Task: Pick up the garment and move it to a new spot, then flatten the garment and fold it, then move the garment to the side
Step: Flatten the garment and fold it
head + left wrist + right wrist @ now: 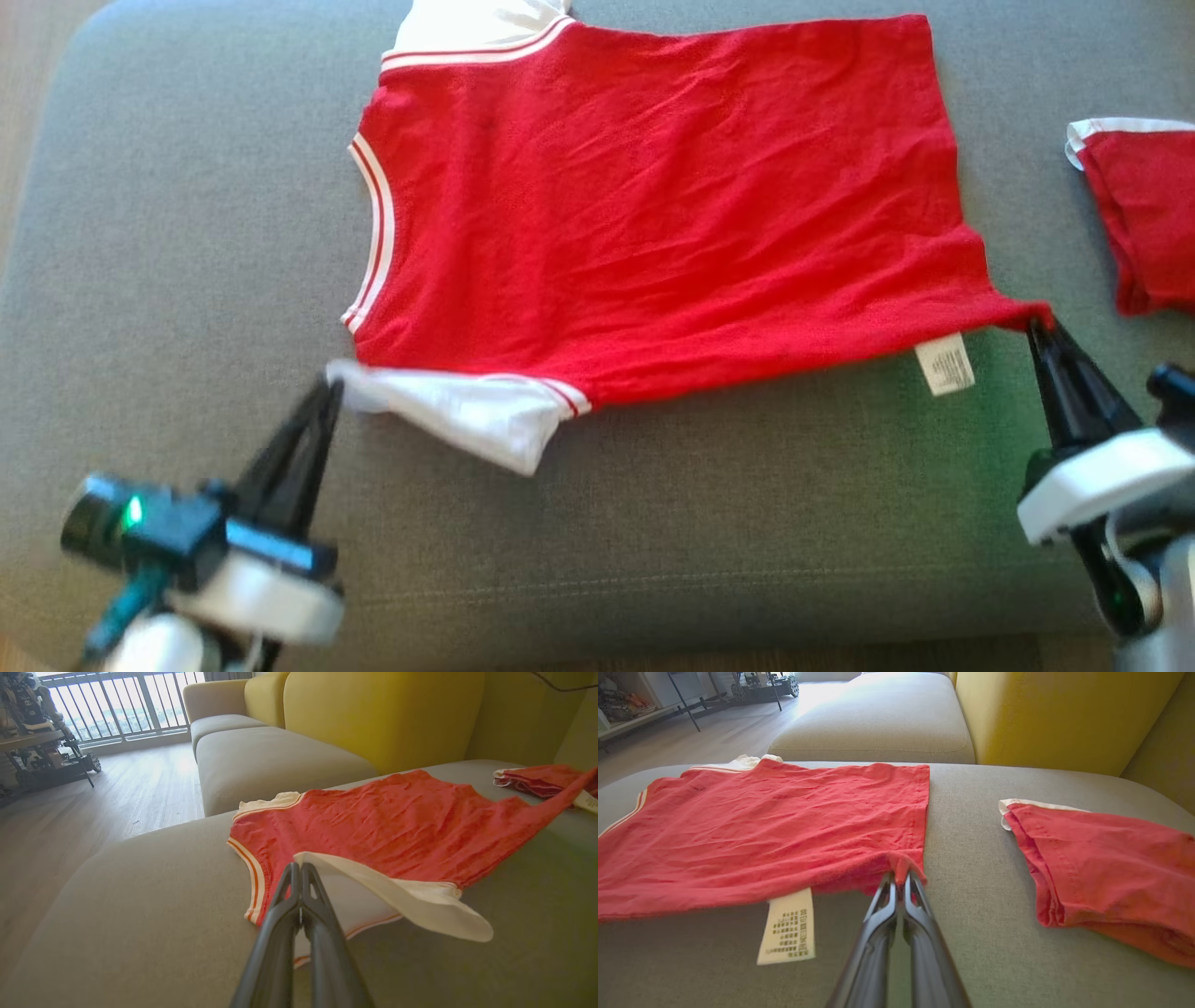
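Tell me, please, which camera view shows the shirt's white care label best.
The right wrist view: the care label lies close and large, its rows of print visible. The head view shows it small and blurred; the left wrist view catches a sliver at its right edge.

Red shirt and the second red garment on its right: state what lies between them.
Only bare grey cushion lies between the red shirt and the second red garment, plain in the right wrist view and the head view.

Left gripper (329,383): black fingers (294,457), white wrist (271,602).
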{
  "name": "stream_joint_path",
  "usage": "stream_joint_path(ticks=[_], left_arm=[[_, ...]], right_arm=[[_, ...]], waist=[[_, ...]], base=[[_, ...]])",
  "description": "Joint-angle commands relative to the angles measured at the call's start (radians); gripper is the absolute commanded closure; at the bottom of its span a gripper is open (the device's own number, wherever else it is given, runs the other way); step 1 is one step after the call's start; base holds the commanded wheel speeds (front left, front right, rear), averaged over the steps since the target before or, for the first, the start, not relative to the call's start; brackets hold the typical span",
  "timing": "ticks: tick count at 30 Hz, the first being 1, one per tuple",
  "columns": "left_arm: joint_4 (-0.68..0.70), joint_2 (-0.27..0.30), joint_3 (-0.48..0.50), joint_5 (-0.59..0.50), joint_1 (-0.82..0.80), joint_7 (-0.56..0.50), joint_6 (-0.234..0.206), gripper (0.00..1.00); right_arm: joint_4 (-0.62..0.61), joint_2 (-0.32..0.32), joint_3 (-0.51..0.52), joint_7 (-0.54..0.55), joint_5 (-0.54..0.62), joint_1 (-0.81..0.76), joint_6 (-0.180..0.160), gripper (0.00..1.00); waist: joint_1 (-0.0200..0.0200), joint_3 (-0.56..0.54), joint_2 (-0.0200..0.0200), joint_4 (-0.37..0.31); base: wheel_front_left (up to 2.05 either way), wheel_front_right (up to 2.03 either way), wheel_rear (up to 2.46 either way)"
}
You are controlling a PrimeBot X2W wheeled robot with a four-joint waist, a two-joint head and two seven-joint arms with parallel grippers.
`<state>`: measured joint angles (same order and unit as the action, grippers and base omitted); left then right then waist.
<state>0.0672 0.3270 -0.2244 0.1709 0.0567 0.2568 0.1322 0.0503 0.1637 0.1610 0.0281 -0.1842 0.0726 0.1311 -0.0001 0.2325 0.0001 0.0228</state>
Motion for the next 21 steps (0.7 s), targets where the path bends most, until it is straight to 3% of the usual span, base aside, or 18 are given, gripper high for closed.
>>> stream_joint_path(ticks=[1, 13, 21], left_arm=[[0.013, 0.006, 0.039, 0.015, -0.074, 0.005, -0.002, 1.0], [-0.186, -0.031, 0.033, 0.009, -0.413, 0.005, -0.002, 1.0], [-0.331, -0.016, -0.055, -0.005, -0.58, 0.005, -0.002, 1.0]], right_arm=[[-0.019, 0.012, -0.019, 0.004, 0.009, 0.046, 0.0, 1.0], [0.162, 0.031, -0.012, -0.018, 0.05, 0.273, 0.0, 1.0], [0.265, 0.031, -0.021, -0.054, 0.083, 0.368, 0.0, 1.0]], waist=[[0.0001, 0.005, -0.0001, -0.002], [0.0001, 0.076, -0.0001, 0.001], [0.0001, 0.123, -0.0001, 0.001]], base=[[0.0, 0.0, 0.0], [0.0, 0.0, 0.0], [0.0, 0.0, 0.0]])
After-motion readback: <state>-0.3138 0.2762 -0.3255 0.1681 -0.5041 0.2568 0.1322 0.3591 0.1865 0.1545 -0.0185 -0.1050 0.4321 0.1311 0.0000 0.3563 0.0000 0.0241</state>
